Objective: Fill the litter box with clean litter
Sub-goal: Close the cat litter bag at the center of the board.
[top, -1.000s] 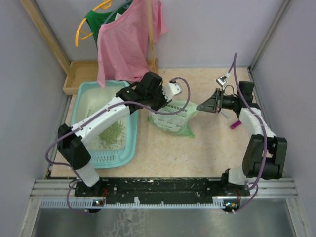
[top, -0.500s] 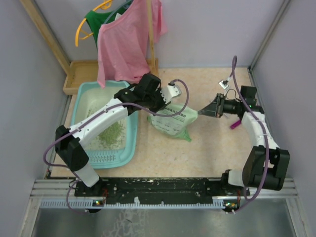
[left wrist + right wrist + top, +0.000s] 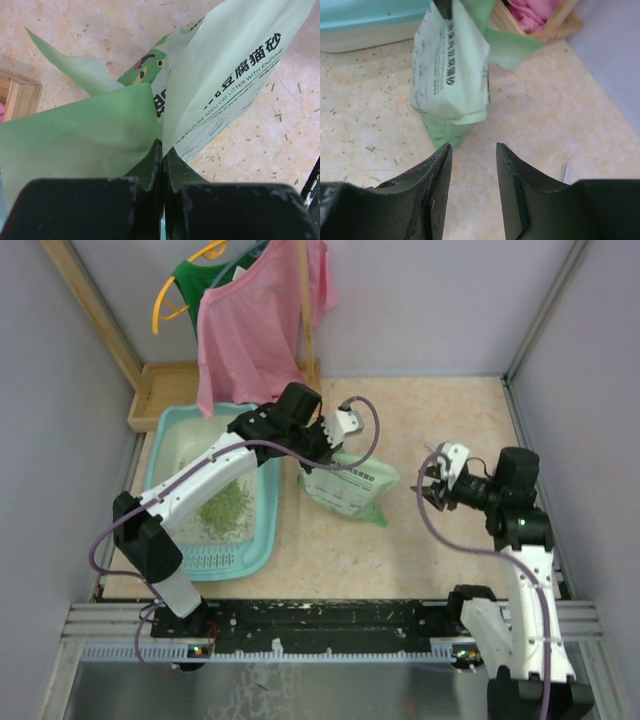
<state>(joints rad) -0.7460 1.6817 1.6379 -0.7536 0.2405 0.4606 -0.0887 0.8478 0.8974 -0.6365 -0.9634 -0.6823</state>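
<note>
The left gripper (image 3: 162,150) has two black fingers pressed flat together. They pinch the thin top edge of the pale green printed plastic bag (image 3: 225,75). The bag is soft and crinkly, and it hangs down below this gripper with its bottom on the table. The right gripper (image 3: 474,146) has its two dark curved fingers apart with nothing between them. The bag stands straight in front of it, a little way off and not touching.

The large light-teal plastic litter box (image 3: 268,525) is a long tray with round corners. It lies just to the left of the left gripper and lower down. Inside it, on the whitish floor, sits the clean litter (image 3: 225,508), one grainy olive-green heap of tiny bits. A strip with slots (image 3: 215,558) runs along the near end of the box.

There are two arms, two grippers, one bag, one litter box and one heap. Behind the left gripper hang two shirts, a pink one (image 3: 255,330) and a green one (image 3: 200,285), and there is one yellow hanger (image 3: 170,305).

Only the top view shows the heap and the whole box. Both wrist views show the black letters on the bag up close and the loose green bits (image 3: 272,115) on the speckled beige table (image 3: 420,540). The right wrist view shows the bag from its narrow side, with a flat wooden tray (image 3: 560,25) far behind it.
</note>
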